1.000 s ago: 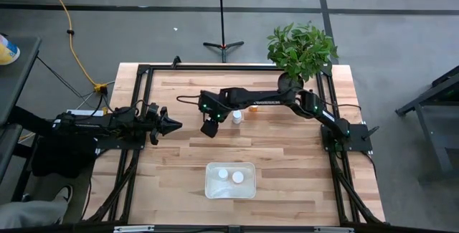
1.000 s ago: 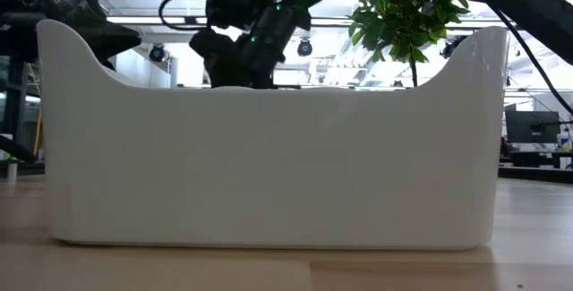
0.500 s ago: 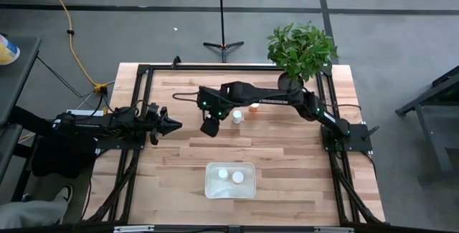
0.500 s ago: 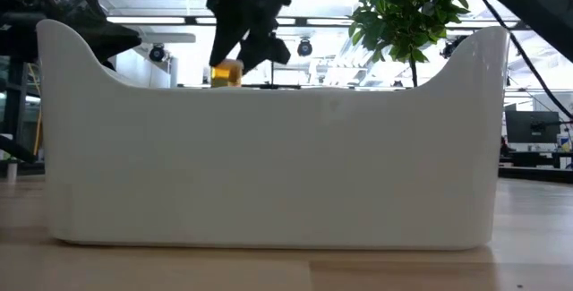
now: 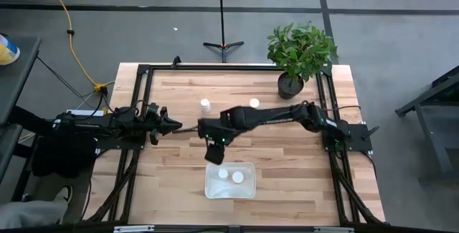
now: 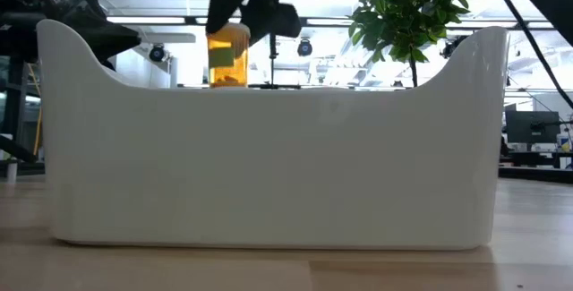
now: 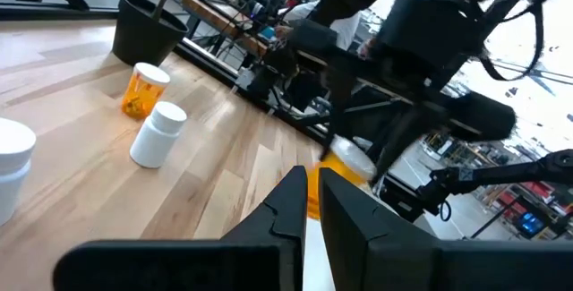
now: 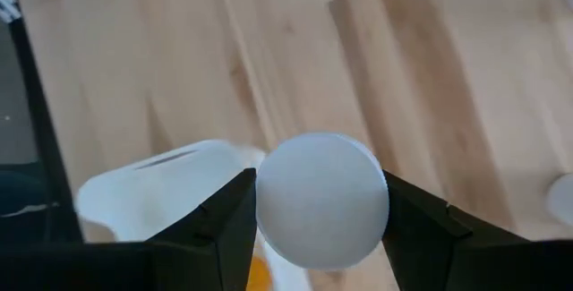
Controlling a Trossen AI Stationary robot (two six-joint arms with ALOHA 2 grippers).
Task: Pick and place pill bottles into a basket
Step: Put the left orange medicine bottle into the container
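Observation:
My right gripper (image 5: 215, 149) is shut on an amber pill bottle (image 6: 228, 55) with a white cap (image 8: 320, 200), just beyond the far wall of the white basket (image 5: 230, 181). Two bottles stand in the basket (image 5: 223, 174) (image 5: 237, 178). Three white-capped bottles stand on the table at the far side (image 5: 205, 105) (image 5: 253, 103). The left wrist view shows three bottles there (image 7: 143, 89) (image 7: 159, 134) (image 7: 13, 157). My left gripper (image 5: 174, 125) waits part open at the table's left. My right gripper pinches the bottle's capped top (image 8: 269, 203) between its two fingers, one on each side. The fingers (image 8: 414, 221) come from above, pointing down. The bottle hangs upright below them, its amber body (image 6: 228, 63) clear of the table and above the basket's rim.
A black pot with a green plant (image 5: 300, 54) stands at the far right corner. The basket's tall white wall (image 6: 269, 166) fills the low view. A black frame runs along the table's edges (image 5: 140, 104).
My right gripper has risen with the amber bottle from the middle of the table and gone toward the near edge, up to the basket's far wall. The bottle has stayed upright and now hangs higher. The far bottles, hidden by the arm before, now show.

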